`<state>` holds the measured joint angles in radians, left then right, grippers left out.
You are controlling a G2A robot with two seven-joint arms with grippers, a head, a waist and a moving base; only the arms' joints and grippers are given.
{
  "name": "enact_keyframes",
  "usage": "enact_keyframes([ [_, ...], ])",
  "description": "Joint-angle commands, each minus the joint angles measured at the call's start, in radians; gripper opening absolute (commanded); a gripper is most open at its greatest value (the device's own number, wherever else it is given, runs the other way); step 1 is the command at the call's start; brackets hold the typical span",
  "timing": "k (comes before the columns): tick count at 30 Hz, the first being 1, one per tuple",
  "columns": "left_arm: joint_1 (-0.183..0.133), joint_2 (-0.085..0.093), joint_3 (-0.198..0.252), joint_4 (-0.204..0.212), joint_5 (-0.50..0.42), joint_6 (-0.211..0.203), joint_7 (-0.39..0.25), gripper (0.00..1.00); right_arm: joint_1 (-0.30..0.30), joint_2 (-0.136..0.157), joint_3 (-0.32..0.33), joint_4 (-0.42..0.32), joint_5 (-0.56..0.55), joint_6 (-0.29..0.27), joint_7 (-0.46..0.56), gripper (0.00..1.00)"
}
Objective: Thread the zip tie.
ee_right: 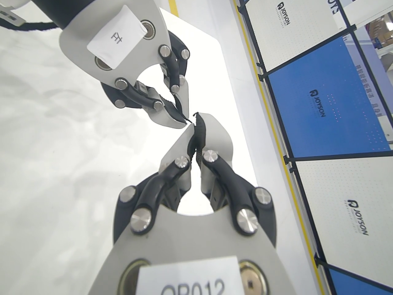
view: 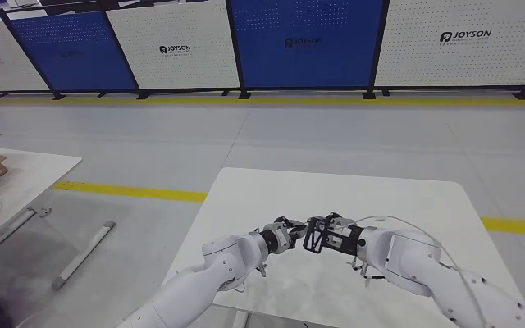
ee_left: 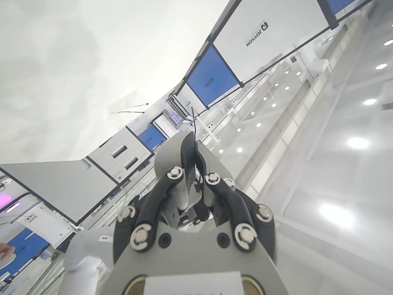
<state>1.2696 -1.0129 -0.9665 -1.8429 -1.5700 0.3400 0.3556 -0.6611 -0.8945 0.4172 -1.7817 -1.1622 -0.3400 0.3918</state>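
Note:
The two grippers meet tip to tip above the middle of the white table [view: 385, 201]. My left gripper [view: 292, 234] is shut on a thin black zip tie [ee_left: 193, 124], whose narrow end sticks out past the fingertips [ee_left: 188, 142]. In the right wrist view my right gripper [ee_right: 196, 124] is also shut on a black piece of the zip tie [ee_right: 196, 114], and a short end pokes out of its tips. The left gripper [ee_right: 183, 120] faces it, with its tie end almost touching the right one's. How the tie runs between the fingers is hidden.
The bare white tabletop [ee_right: 46, 124] lies under both arms, with its far edge close behind the grippers. Beyond it are the grey floor, a yellow floor line [view: 131, 191] and blue and white panels [view: 308, 41]. Another table [view: 33, 172] stands at the left.

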Motion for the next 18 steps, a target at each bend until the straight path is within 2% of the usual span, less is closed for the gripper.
enact_keyframes([
  [1, -0.001, 0.002, 0.002, -0.003, 0.000, 0.000, 0.002, 0.00, -0.010, 0.001, 0.010, -0.002, -0.004, 0.000, -0.001, 0.82],
  [2, -0.001, 0.004, 0.003, -0.004, 0.002, 0.000, 0.003, 0.00, -0.017, 0.002, 0.019, -0.004, 0.000, 0.000, -0.003, 1.00],
  [4, -0.001, 0.006, 0.005, -0.006, 0.009, 0.000, 0.005, 0.00, -0.027, 0.006, 0.032, -0.009, 0.000, 0.000, -0.001, 1.00],
  [8, 0.004, 0.010, 0.004, -0.011, 0.078, -0.004, 0.015, 0.00, -0.069, 0.023, 0.083, -0.026, 0.004, 0.006, -0.002, 1.00],
  [11, 0.025, 0.010, 0.013, -0.022, 0.191, -0.046, 0.016, 0.00, -0.121, 0.042, 0.135, -0.037, 0.024, 0.005, -0.017, 1.00],
  [13, 0.043, 0.011, 0.019, -0.030, 0.290, -0.091, 0.014, 0.00, -0.167, 0.060, 0.178, -0.042, 0.046, 0.007, -0.039, 1.00],
  [17, 0.079, 0.012, 0.041, -0.042, 0.480, -0.175, 0.004, 0.00, -0.259, 0.092, 0.268, -0.033, 0.177, 0.000, -0.062, 1.00],
  [18, 0.089, 0.012, 0.050, -0.043, 0.522, -0.185, -0.003, 0.00, -0.277, 0.098, 0.284, -0.030, 0.221, 0.000, -0.061, 1.00],
])
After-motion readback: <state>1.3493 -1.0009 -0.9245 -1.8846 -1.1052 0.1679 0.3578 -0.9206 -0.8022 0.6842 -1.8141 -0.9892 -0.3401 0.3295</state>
